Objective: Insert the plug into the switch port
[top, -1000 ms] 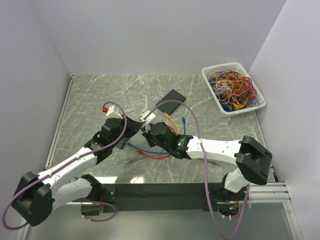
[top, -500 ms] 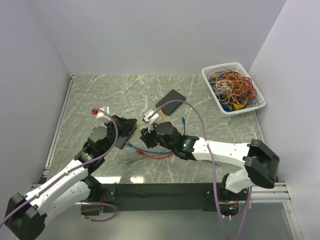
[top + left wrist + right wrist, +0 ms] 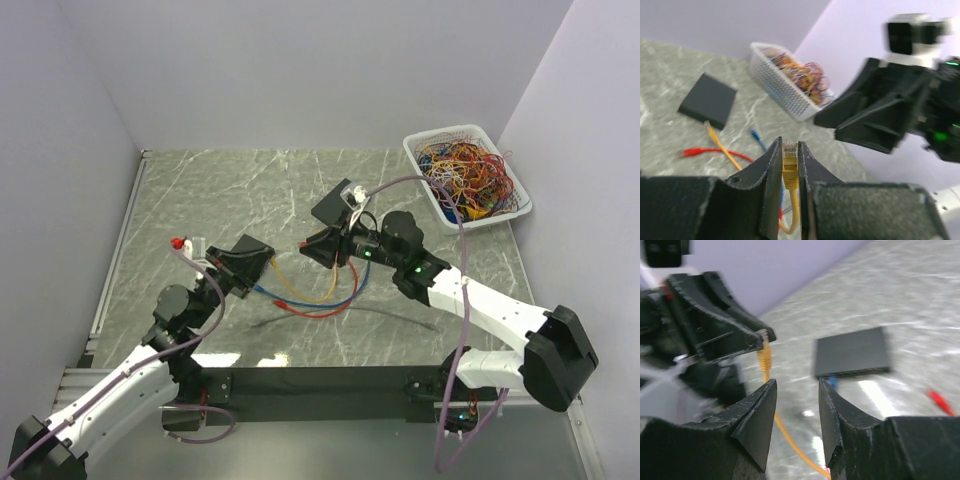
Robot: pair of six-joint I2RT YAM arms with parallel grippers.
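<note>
My left gripper is shut on the yellow plug, which points forward between the fingers. In the top view the left gripper is at the table's centre-left, with the yellow cable looping from it. The black switch lies flat behind the centre, partly hidden by my right arm; it also shows in the left wrist view. My right gripper is open and empty just in front of the switch; in its own view the right gripper faces the left gripper.
A white basket of tangled wires stands at the back right. A blue cable and a red cable lie on the marble in front of the switch. A blue plug sits at the switch's near edge.
The two grippers were close together; the right gripper has pulled back and right toward the switch, and the left gripper has risen with the yellow plug.
</note>
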